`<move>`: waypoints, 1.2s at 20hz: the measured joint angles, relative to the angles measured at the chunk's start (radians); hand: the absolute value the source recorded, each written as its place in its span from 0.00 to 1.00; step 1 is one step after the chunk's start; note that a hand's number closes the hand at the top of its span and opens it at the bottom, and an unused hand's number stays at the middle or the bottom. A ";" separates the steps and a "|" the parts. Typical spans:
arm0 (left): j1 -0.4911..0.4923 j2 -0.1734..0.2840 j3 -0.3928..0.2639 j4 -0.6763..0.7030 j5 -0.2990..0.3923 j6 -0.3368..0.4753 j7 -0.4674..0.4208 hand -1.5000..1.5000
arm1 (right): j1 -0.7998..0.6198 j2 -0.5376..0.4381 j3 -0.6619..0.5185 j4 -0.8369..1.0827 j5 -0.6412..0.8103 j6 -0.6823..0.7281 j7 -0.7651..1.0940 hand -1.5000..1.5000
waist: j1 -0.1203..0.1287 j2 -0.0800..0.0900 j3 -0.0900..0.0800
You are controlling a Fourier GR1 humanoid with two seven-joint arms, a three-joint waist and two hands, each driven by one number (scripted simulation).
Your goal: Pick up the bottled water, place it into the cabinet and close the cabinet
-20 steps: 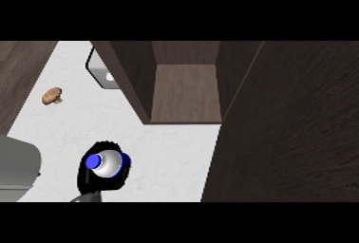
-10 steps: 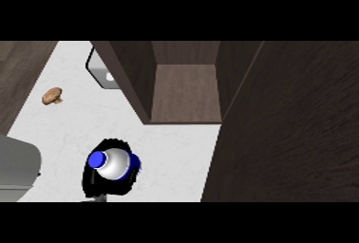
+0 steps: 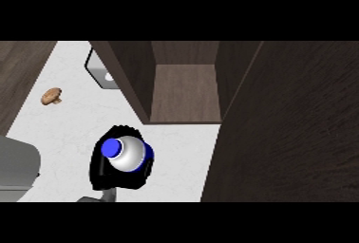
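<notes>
Below, from the head view, a white marbled counter [image 3: 63, 133] runs up the left half of the scene, with a dark wood strip along its far left edge. Dark wooden cabinet [image 3: 186, 90] fills the upper middle; it stands open, its brown inner floor and side walls showing, and its front edge meets the counter just above the hand. A broad dark wood panel [image 3: 288, 123], most likely the cabinet's open door, covers the whole right side from top to bottom. Behind the cabinet's left wall, part of a black-rimmed grey object [image 3: 100, 73] peeks out; too little shows to tell what it is. A small brown mushroom [image 3: 52, 96] lies on the counter near the left edge, well apart from everything else. A grey block [image 3: 17, 163] sits at the lower left. One black hand [image 3: 105, 173] comes up from the lower edge at centre-left, on a grey forearm; which hand it is cannot be told for certain, though it appears to be the left. Its fingers are wrapped round the bottled water [image 3: 126, 153], seen from above with its blue cap and pale shoulder, held over the counter just before the cabinet's opening.
</notes>
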 measured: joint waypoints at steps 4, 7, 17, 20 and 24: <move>-0.050 0.000 -0.041 -0.056 -0.013 0.080 0.059 1.00 | 0.006 -0.003 -0.010 0.003 -0.002 0.000 -0.017 0.00 | -0.001 0.001 0.000; -0.117 -0.001 -0.082 -0.067 -0.012 0.164 0.117 1.00 | 0.020 -0.004 -0.006 0.005 -0.004 0.000 -0.040 0.00 | -0.003 0.001 0.000; -0.353 0.000 -0.131 0.038 -0.014 0.358 0.151 1.00 | 0.042 -0.022 -0.003 -0.001 -0.009 0.003 -0.053 0.00 | -0.008 0.002 0.000; -0.433 0.002 -0.103 0.099 -0.023 0.384 0.174 1.00 | 0.056 -0.028 0.001 0.000 -0.012 0.000 -0.074 0.00 | -0.009 0.002 0.000; -0.520 0.000 -0.085 0.202 -0.033 0.409 0.171 1.00 | 0.063 -0.034 -0.007 -0.002 -0.016 0.003 -0.090 0.00 | -0.011 0.004 0.000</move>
